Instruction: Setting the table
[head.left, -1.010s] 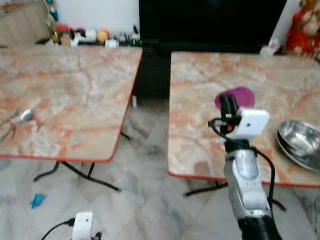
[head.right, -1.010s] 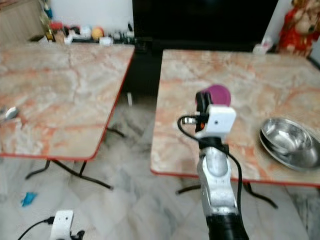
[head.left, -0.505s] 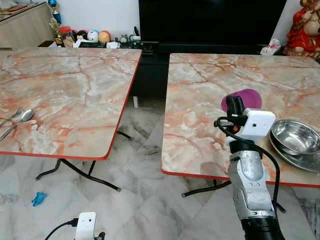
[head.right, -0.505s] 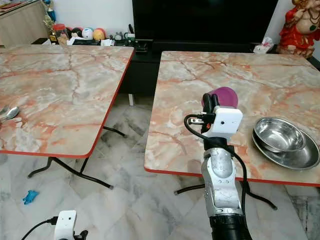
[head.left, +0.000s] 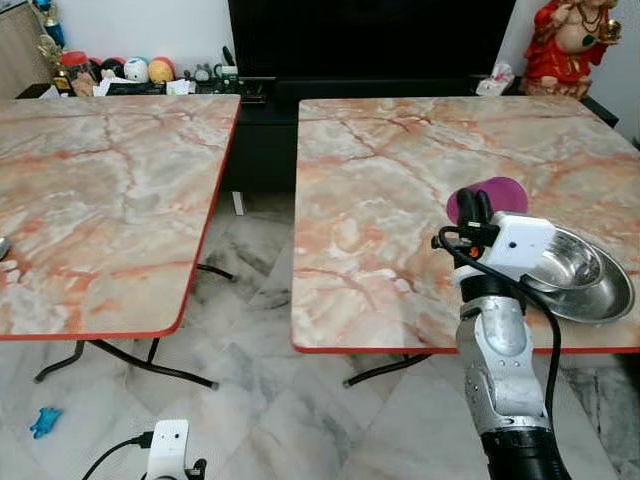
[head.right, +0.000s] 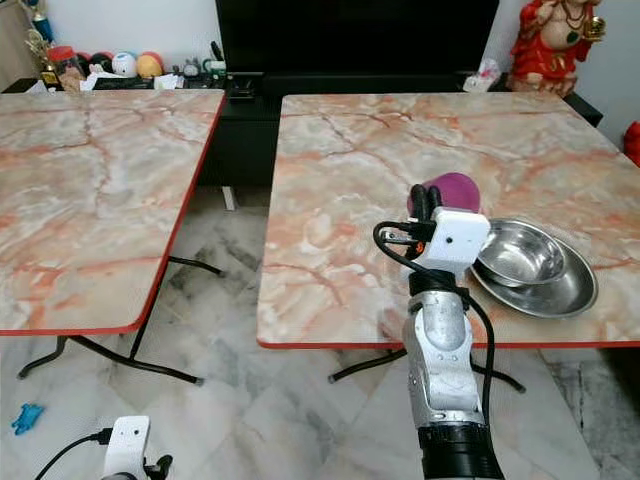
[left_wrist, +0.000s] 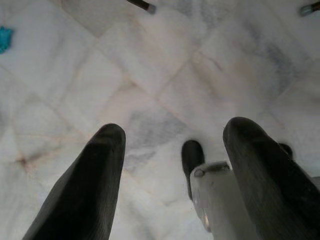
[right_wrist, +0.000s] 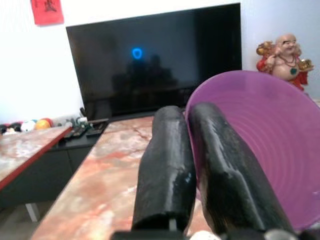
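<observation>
My right gripper is shut on the rim of a purple plastic cup, one finger inside and one outside. It holds the cup tilted above the right marble table, near the table's front right part. In the right wrist view the cup sits right beside the two black fingers. A steel bowl rests on a steel plate just to the right of the gripper. My left gripper hangs low over the floor, open and with nothing between its fingers.
A second marble table stands to the left, with a gap of tiled floor between the two. Behind them are a dark TV, a low shelf of small items and a red statue. A blue scrap lies on the floor.
The whole view has swung to the right and the blur has cleared, so the camera moved. The right gripper keeps its hold on the purple cup, which now stands closer to the steel bowl.
</observation>
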